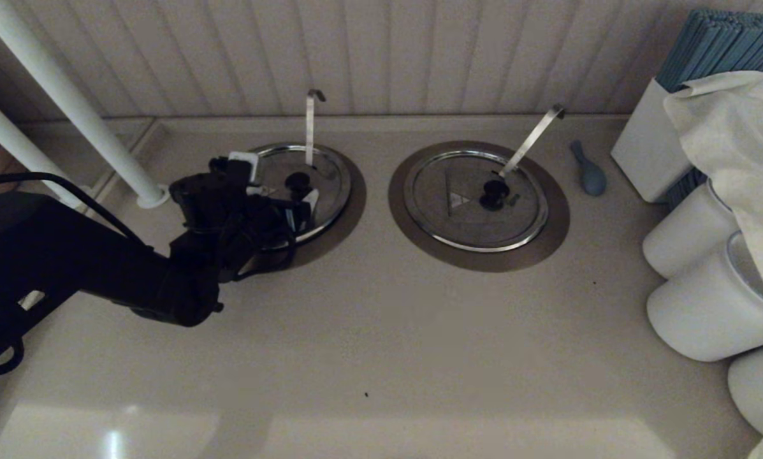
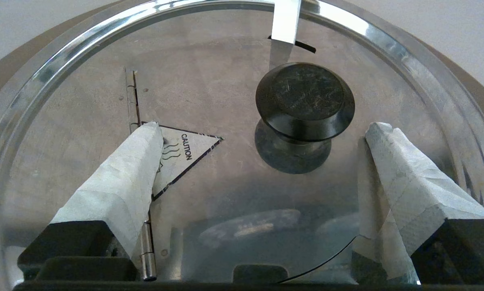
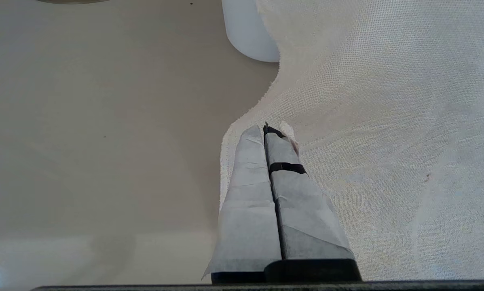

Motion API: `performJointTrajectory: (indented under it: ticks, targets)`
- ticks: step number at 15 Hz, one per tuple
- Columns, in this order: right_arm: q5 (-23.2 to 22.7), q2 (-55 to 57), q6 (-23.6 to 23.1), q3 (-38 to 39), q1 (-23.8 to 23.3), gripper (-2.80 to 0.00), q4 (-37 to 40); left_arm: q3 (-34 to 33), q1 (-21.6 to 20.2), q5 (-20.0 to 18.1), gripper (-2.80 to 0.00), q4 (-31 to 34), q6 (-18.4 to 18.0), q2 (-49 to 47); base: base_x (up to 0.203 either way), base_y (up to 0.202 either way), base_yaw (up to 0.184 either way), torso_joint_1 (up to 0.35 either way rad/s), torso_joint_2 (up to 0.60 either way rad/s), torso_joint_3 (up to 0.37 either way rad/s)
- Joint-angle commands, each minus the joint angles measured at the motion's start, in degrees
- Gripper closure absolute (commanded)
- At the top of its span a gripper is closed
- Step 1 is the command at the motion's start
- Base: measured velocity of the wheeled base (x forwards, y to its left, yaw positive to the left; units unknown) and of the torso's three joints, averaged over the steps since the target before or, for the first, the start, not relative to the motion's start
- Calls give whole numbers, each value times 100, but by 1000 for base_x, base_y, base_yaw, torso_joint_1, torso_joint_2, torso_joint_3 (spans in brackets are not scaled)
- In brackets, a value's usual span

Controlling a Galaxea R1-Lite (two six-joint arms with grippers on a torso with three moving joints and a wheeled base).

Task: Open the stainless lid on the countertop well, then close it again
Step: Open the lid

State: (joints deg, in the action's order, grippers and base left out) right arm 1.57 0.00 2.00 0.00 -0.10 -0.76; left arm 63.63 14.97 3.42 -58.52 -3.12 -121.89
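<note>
The stainless lid (image 1: 327, 175) (image 2: 209, 89) lies flat and closed over the countertop well, whose brown collar (image 1: 340, 226) shows around it. The black knob (image 1: 298, 183) (image 2: 305, 99) sits at the lid's centre, and the thin hooked rod (image 1: 310, 124) rises behind it. A caution triangle (image 2: 185, 155) lies beside the hinge line. My left gripper (image 1: 279, 185) (image 2: 264, 129) hovers open just above the lid, its taped fingers (image 2: 120, 178) spread wide, with the knob just beyond the tips and nothing held. My right gripper (image 3: 268, 129) is shut over a white cloth (image 3: 387, 121) and is outside the head view.
The twin lid (image 1: 457, 217) with a flat ladle handle (image 1: 534, 137) sits to the right. A blue-grey object (image 1: 588, 172) lies beyond it. White jars (image 1: 706, 306), the draped cloth (image 1: 732, 127) and a white box (image 1: 642, 153) crowd the right. A white pole (image 1: 69, 102) stands at left.
</note>
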Motion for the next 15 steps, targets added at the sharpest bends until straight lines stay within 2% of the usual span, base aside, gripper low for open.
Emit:
performJointTrajectory:
  ticks: [1, 7, 15]
  targets:
    - [1, 9, 2, 0, 1, 0, -3, -8, -58, 11, -280, 109, -48, 77, 0, 0, 0, 0, 0, 0]
    - [1, 0, 2, 0, 1, 0, -3, 26, -151, -42, -280, 314, -57, 183, 0, 0, 0, 0, 0, 0]
    - [1, 8, 2, 0, 1, 0, -3, 70, -170, -43, -280, 162, -4, 181, 0, 0, 0, 0, 0, 0]
